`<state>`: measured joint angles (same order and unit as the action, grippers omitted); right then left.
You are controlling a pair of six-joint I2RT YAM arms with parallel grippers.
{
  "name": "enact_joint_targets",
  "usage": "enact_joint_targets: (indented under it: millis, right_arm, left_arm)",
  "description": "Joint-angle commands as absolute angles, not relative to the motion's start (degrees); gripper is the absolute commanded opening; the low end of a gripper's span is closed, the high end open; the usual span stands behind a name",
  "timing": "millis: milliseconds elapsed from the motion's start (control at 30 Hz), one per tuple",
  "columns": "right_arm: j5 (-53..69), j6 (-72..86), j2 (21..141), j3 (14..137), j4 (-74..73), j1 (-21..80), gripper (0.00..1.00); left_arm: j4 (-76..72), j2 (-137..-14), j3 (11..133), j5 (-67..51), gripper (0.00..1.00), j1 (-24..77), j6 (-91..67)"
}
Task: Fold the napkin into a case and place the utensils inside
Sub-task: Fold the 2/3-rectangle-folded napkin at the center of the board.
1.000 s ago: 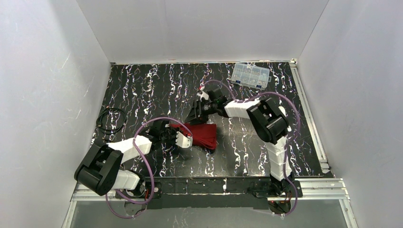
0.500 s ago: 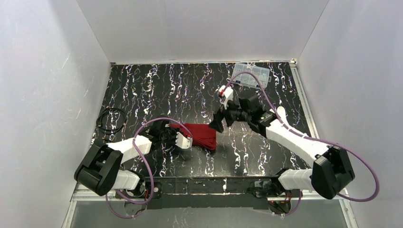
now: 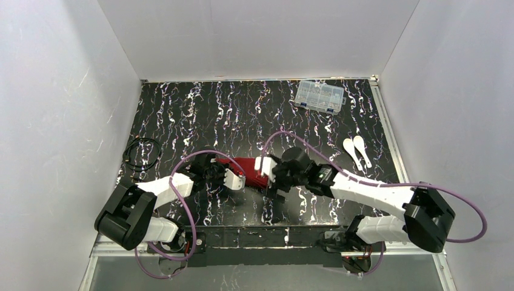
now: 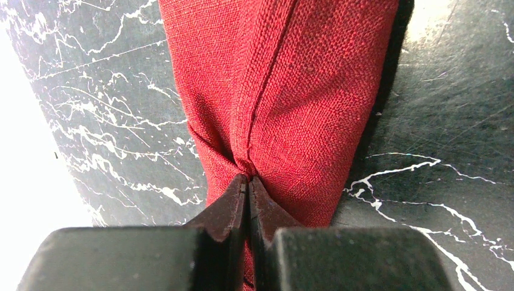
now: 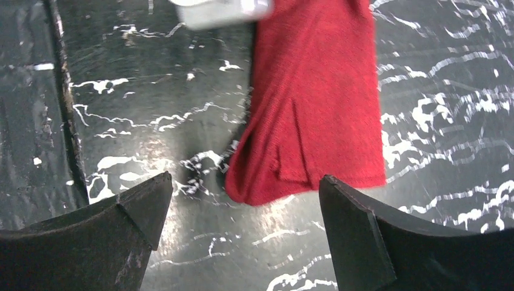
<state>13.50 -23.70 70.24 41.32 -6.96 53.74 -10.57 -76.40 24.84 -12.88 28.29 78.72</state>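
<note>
The deep red fabric napkin (image 5: 321, 109) is lying on the black white-veined desk (image 3: 200, 115) as a narrow, layered oblong, roughly at the centre and close to the arms. The left gripper (image 4: 247, 182) is clamping one short end of it, jaws fully closed on a pinch of cloth where the folded layers are bunching together. The right gripper (image 5: 245, 182) is hovering over the opposite short end with its jaws spread wide and nothing between them. It is not touching the fabric. The step in hand is, by my reading, taking hold of the free end to finish or open the case. For a good result, the left clamp should be acting as a fixed anchor without pulling, so the layers do not slide apart. The right jaws should be descending squarely astride the rounded end, where a loose flap edge is showing, and closing only once they are level with the cloth. The two small white plastic spoon-headed utensils (image 3: 358, 150) are lying side by side well apart to the right, not yet inside.
</note>
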Motion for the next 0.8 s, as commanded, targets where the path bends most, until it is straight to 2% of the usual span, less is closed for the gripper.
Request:
enact_joint_targets:
  millis: [0, 200, 333, 400, 600, 767]
  right_arm:
    - [6.79, -29.23, 73.29, 39.11, -2.05, 59.93, 0.99]
    - [0.55, -31.87, 78.37, 37.4, 4.8, 62.14, 0.99]
    - [-2.62, -32.5, 81.7, 37.33, 9.78, 62.03, 0.91]
    - [-2.89, -32.17, 83.62, 37.62, 12.18, 61.94, 0.81]
    - [-0.43, -29.44, 84.78, 39.76, 12.16, 60.36, 0.33]
    - [7.92, -24.8, 82.15, 42.78, 6.46, 56.3, 0.17]
  left_arm:
    - [-3.43, -77.07, 22.58, -16.83, 0.0, 28.78, 76.86]
    - [-3.58, -77.11, 22.54, -16.72, 0.0, 28.76, 77.02]
    - [-4.07, -77.16, 22.43, -16.55, 0.0, 28.74, 77.45]
    - [-4.44, -77.11, 22.28, -16.6, 0.0, 28.77, 77.55]
    - [-7.38, -76.92, 22.06, -15.88, 0.0, 28.74, 77.13]
    - [-7.94, -76.9, 21.68, -16.27, 0.0, 28.74, 77.92]
